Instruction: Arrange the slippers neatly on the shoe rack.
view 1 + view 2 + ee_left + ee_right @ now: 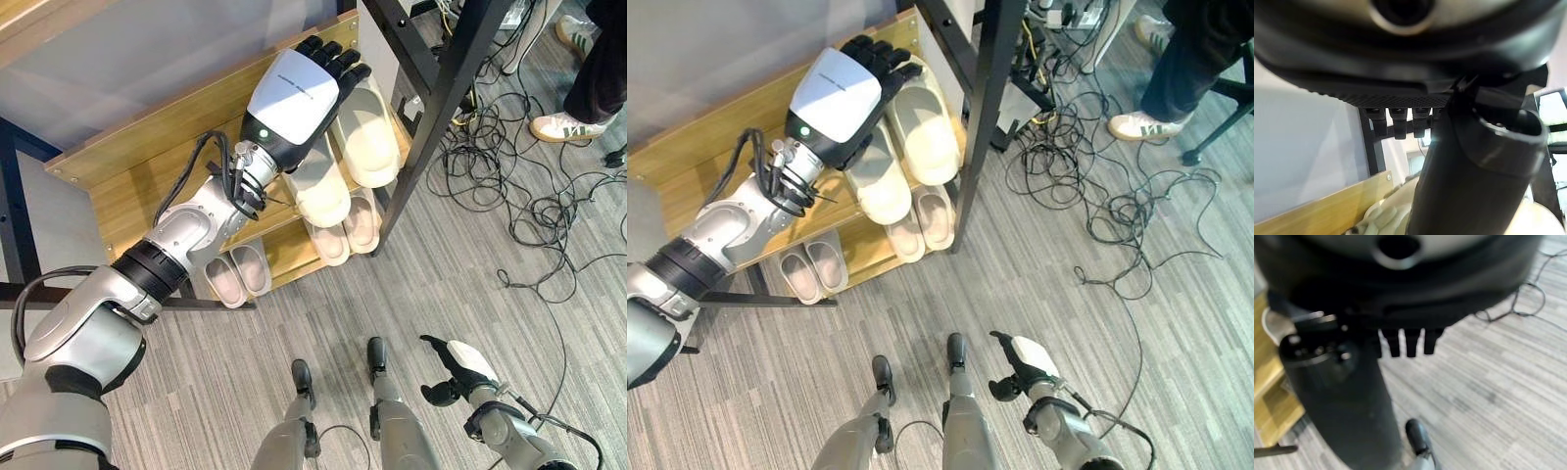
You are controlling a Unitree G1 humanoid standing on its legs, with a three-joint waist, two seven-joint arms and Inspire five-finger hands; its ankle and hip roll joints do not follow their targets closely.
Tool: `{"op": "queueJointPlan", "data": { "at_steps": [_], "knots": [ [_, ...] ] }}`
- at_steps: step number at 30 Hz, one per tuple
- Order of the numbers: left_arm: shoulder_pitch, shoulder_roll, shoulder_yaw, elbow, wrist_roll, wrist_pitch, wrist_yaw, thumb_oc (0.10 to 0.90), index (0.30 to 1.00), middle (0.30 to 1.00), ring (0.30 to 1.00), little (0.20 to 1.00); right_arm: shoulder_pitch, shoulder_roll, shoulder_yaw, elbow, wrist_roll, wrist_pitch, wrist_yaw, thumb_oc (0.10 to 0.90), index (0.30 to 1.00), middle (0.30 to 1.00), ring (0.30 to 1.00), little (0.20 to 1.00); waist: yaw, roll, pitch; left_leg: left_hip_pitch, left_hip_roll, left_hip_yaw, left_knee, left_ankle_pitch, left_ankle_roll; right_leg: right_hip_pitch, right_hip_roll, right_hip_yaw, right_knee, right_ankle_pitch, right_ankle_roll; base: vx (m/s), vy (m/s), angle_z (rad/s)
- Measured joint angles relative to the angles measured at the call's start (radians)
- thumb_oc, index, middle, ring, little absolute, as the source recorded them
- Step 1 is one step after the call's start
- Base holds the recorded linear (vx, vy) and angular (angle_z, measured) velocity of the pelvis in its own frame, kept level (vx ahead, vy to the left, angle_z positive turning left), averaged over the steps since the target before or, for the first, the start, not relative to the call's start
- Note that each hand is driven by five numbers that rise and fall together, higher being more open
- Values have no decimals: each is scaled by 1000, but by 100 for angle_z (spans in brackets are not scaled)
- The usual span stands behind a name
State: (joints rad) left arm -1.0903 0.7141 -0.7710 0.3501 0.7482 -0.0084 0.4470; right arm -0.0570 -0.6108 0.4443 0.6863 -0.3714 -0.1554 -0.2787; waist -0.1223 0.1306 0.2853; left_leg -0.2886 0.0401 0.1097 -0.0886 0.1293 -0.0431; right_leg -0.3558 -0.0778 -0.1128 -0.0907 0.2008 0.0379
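Cream slippers (348,147) under outstretched left robot hand (299,93)

Six slippers (364,132) — one shoe rack (127,191)

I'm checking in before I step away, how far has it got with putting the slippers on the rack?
Done: two small pairs sit on the lower wooden shelf, pale pink slippers and beige slippers. In hand: the left hand reaches over the large cream slippers on the upper shelf. Left: squaring them. The right hand hangs idle.
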Motion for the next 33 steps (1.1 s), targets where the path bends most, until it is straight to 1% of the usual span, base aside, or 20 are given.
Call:
{"op": "queueJointPlan", "data": {
  "at_steps": [1, 7, 9, 10, 11, 12, 13, 15, 16, 17, 18, 19, 20, 22, 23, 26, 27, 28, 29, 33],
  "knots": [
    [28, 0, 2, -22, 0, -18, 0, 800, 900, 900, 900, 900, -1, 0, 0, -1, 0, 0, -2, 800, 900, 900, 900, 900, 0, 0, 0, 0, 0, -5, 0, 2, -2, 3, 0, -5, 0, 0, 0, -12, 2, 8],
    [129, 11, 25, -23, -1, -38, -7, 800, 900, 900, 900, 900, -1, 2, -1, -1, -1, 2, -7, 800, 900, 900, 900, 900, 7, 0, 0, 4, 1, -10, 0, 7, -2, 11, 2, -17, 0, 0, 0, -10, -5, 3],
    [197, 9, 90, -52, -3, -39, -8, 800, 900, 900, 900, 900, 2, 6, -1, -1, -2, 2, -9, 800, 900, 900, 900, 900, 10, 0, 0, 4, 4, -10, 0, 8, -3, 12, 3, -17, 0, 0, -1, 0, 0, 0],
    [200, 9, 95, -53, -4, -39, -8, 800, 900, 900, 900, 900, 3, 7, -1, 0, -2, 3, -9, 800, 900, 900, 900, 900, 13, 0, 0, 5, 4, -10, 0, 8, -4, 13, 3, -18, 0, 0, -1, 0, 0, 0],
    [254, -11, 164, -80, -24, -48, -12, 800, 900, 900, 900, 900, 1, 14, -5, -1, -4, 8, -10, 800, 900, 900, 900, 900, 20, 1, -1, 9, 4, -11, 0, 8, -4, 16, 4, -18, 0, 0, 0, 0, -6, -5],
    [328, -53, 260, -118, -47, -53, -11, 800, 900, 900, 900, 900, 1, 22, -10, -1, -5, 12, -12, 800, 900, 900, 900, 900, 19, 1, -1, 16, 4, -9, 0, 8, -4, 22, 2, -16, 0, 0, -1, 1, -14, -5],
    [360, -71, 283, -138, -88, -49, 3, 800, 900, 900, 900, 900, 7, 30, -17, -1, -6, 13, -12, 800, 900, 900, 900, 900, 25, 1, -1, 22, 6, -10, 0, 8, -4, 28, 2, -17, 0, -1, -2, 6, -11, 5],
    [399, -69, 313, -163, -117, -52, 3, 800, 900, 900, 900, 900, 6, 40, -22, -3, -7, 14, -12, 800, 900, 900, 900, 900, 34, 0, -1, 24, 9, -17, 0, 8, -4, 34, 6, -21, 0, -5, -2, 8, -10, 8],
    [483, -78, 374, -224, -151, -54, 13, 800, 900, 900, 900, 900, 8, 42, -24, -18, -7, 14, -13, 800, 900, 900, 900, 900, 35, 0, -1, 25, 11, -18, 0, 9, -5, 34, 7, -20, 0, -5, -2, 17, -12, 5],
    [516, -77, 388, -234, -169, -53, 20, 800, 900, 900, 900, 900, 11, 42, -25, -26, -7, 14, -13, 800, 900, 900, 900, 900, 50, 0, -1, 25, 12, -22, 0, 10, -6, 36, 8, -21, 0, -8, 2, 37, -18, 6],
    [528, -78, 390, -237, -177, -53, 22, 800, 900, 900, 900, 900, 11, 42, -25, -27, -7, 14, -13, 800, 900, 900, 900, 900, 55, -1, -2, 25, 12, -25, 0, 11, -8, 38, 8, -22, 0, -9, 3, 39, -14, 7],
    [562, -88, 418, -259, -185, -55, 21, 800, 900, 900, 900, 900, 12, 44, -30, -31, -8, 15, -12, 800, 900, 900, 900, 900, 56, -1, -2, 26, 11, -28, 0, 11, -8, 41, 10, -23, 0, -10, 5, 30, -8, 5],
    [632, -117, 468, -307, -204, -59, 22, 800, 900, 900, 900, 900, 15, 45, -34, -37, -9, 14, -12, 800, 900, 900, 900, 900, 53, -1, -2, 32, 11, -31, 0, 10, -8, 48, 10, -24, 0, -11, 5, 13, -4, 4],
    [676, -128, 478, -332, -241, -68, 27, 800, 900, 900, 900, 900, 26, 43, -47, -32, -11, 18, -12, 800, 900, 900, 900, 900, 58, -2, -2, 41, 13, -43, 0, 11, -8, 64, 9, -39, 0, -14, 0, 16, -8, 16],
    [702, -140, 499, -356, -265, -75, 27, 800, 900, 900, 900, 900, 29, 45, -56, -35, -11, 19, -13, 800, 900, 900, 900, 900, 54, -5, -3, 41, 14, -46, 0, 10, -8, 65, 9, -44, -1, -18, 3, 12, -7, 18],
    [733, -149, 509, -377, -325, -86, 27, 800, 900, 900, 900, 900, 28, 45, -71, -35, -11, 21, -13, 800, 900, 900, 900, 900, 64, -8, -5, 40, 14, -51, 0, 11, -8, 67, 12, -48, 0, -19, 3, 10, -9, 4],
    [753, -169, 519, -389, -349, -89, 27, 800, 900, 900, 900, 900, 29, 48, -77, -35, -12, 21, -13, 800, 900, 900, 900, 900, 65, -10, -6, 41, 14, -51, 0, 11, -8, 67, 13, -48, 0, -19, 4, 33, -10, 2],
    [801, -223, 543, -420, -407, -106, 20, 800, 900, 900, 900, 900, 32, 57, -89, -35, -11, 22, -13, 800, 900, 900, 900, 900, 62, -10, -7, 45, 14, -53, 0, 11, -8, 72, 13, -49, -1, -17, 1, 23, -9, 4],
    [820, -242, 537, -427, -443, -109, 13, 800, 900, 900, 900, 900, 34, 61, -91, -34, -11, 24, -13, 800, 900, 900, 900, 900, 63, -11, -7, 49, 14, -56, 0, 11, -8, 78, 13, -52, -1, -16, -1, 35, -16, 7],
    [861, -265, 527, -431, -564, -115, -49, 800, 900, 900, 900, 900, 39, 79, -92, -35, -11, 32, -13, 800, 900, 900, 900, 900, 64, -19, -11, 71, 16, -65, 0, 11, -8, 107, 14, -64, -1, -23, 1, 38, -19, 7]
  ]
}}
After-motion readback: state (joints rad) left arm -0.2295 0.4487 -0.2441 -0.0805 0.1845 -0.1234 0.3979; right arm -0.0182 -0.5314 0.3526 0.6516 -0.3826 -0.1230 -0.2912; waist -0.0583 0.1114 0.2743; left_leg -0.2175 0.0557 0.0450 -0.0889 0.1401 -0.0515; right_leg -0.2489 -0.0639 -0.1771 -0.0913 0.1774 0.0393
